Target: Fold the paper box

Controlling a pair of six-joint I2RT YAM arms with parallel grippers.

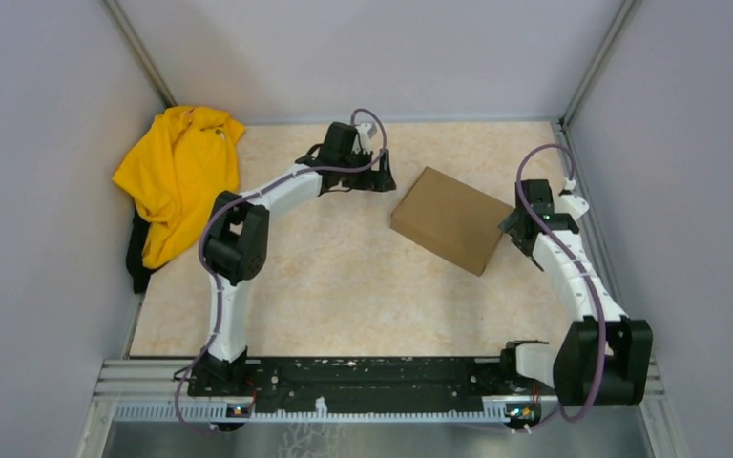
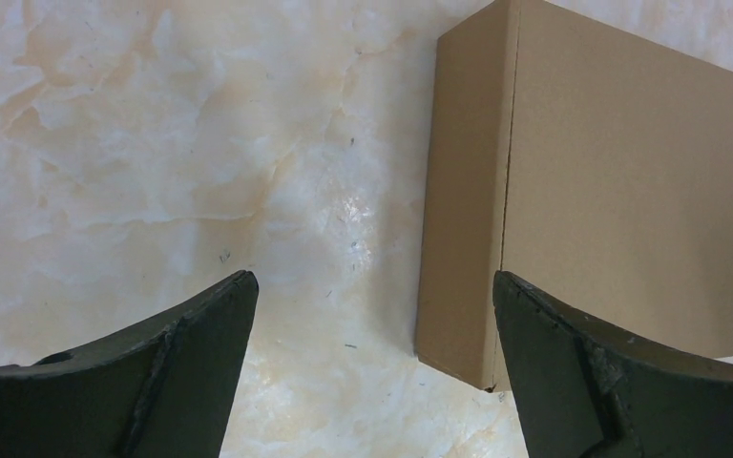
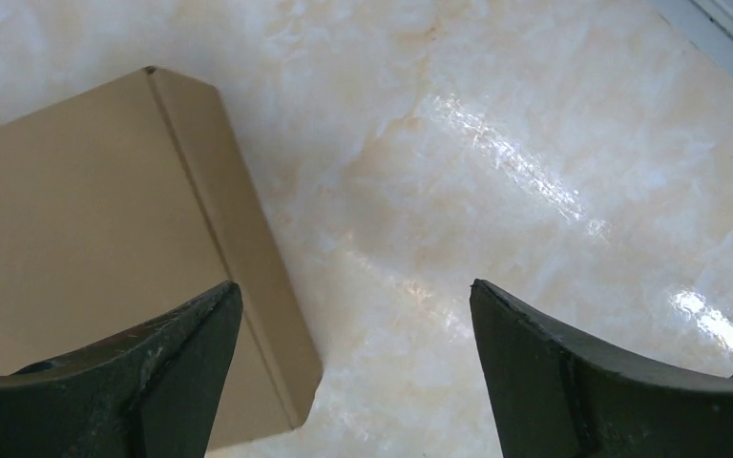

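Paper box [image 1: 450,219] lies on the bench [image 1: 344,277] right of centre, turned at an angle, between the two arms; it reads as a closed, shallow brown carton with its top panel [image 2: 630,172] flat and one side wall [image 2: 463,191] standing square beneath it. No loose flap or tab shows in any view, though the far edges are hidden, so I cannot say every tab is tucked.

Left tool [image 1: 378,176] hangs just beside the box's left corner, spread wide with nothing between its fingers. Right tool [image 1: 513,229] sits at the opposite end, also spread wide and empty; from its wrist camera one finger overlaps the box edge, and whether it touches cannot be told.

My reading is that folding is nearly or fully done and the step in hand is letting go cleanly. Doing it well probably means raising each tool straight up before swinging away, so no fingertip drags the cardboard or lifts the lid. Should the panel spring up, a flat press near that edge while the other tool braces the far end would likely seat it. Yellow cloth [image 1: 179,176] lies well apart at the far left and needs no attention
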